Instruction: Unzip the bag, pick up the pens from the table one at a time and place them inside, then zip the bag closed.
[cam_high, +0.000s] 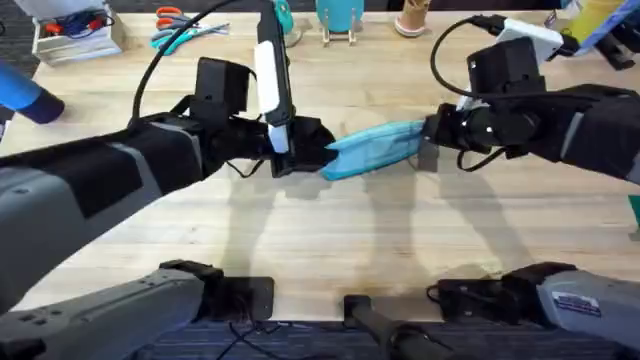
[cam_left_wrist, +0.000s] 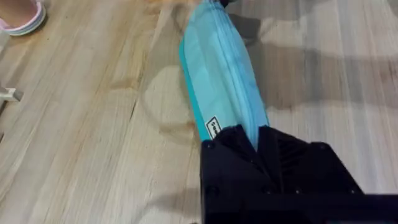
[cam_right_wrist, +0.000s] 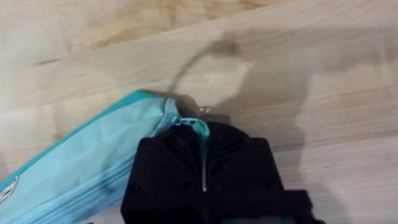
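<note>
The bag (cam_high: 375, 150) is judged to be light and limp, a soft fabric pouch that would fold or slide on the bench (cam_high: 320, 250) if pulled at one end only. It is therefore best taken at both ends, one end pinched as an anchor while the zipper tab at the other is drawn along the top seam. The tab is small (and probably slippery), so a fine, square pinch would be wanted.

The pouch is seen as a long, pale blue oval with a darker teal edge, a small white label on its side and a zipper running along its top. It lies near the middle of the bench, stretched between the two arms.

The left pincer (cam_high: 325, 155) is clenched on the bag's left end. The right pincer (cam_high: 432, 140) is closed at the right end, where the zipper's end is gripped.
</note>
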